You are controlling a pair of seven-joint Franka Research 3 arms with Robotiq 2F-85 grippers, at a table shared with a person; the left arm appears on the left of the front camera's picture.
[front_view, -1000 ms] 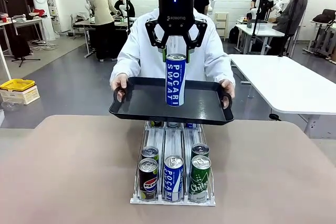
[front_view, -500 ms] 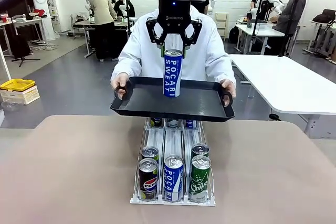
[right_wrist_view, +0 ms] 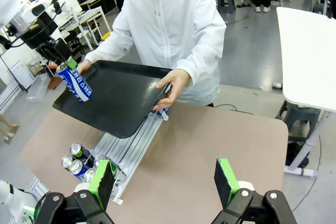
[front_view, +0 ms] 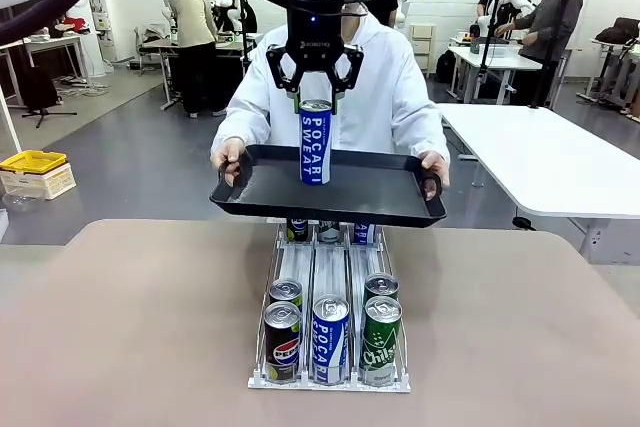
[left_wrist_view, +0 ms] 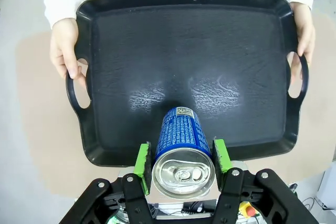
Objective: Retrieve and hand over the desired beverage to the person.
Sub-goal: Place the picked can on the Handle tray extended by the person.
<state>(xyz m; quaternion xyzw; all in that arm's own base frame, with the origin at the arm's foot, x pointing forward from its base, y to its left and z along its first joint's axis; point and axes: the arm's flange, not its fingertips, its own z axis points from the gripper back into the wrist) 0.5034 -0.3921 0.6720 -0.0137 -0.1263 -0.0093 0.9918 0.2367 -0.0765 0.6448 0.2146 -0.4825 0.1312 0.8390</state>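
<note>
Nearest us, the right gripper (right_wrist_view: 164, 170) hangs over the brown tabletop (front_view: 120, 327) with its green pads spread wide and nothing between them. On that table sits the pale wire can rack (front_view: 300, 267), and its front row reads a black Pepsi can (front_view: 282, 343), a blue Pocari can (front_view: 330, 339) and a green can (front_view: 380, 341), with more cans lined up behind. Past the rack's far end, there's the black plastic tray with loop handles (front_view: 380, 197). Upright over it is the tall blue-and-white Pocari Sweat can (front_view: 315, 142), and the left gripper (front_view: 315, 97) is clamped on its top end, one pad on each side. Whether the base touches the tray, I can't tell. Behind, the person in the white hooded jacket (front_view: 390, 97) holds the tray level, with one hand (front_view: 230, 159) at each handle.
</note>
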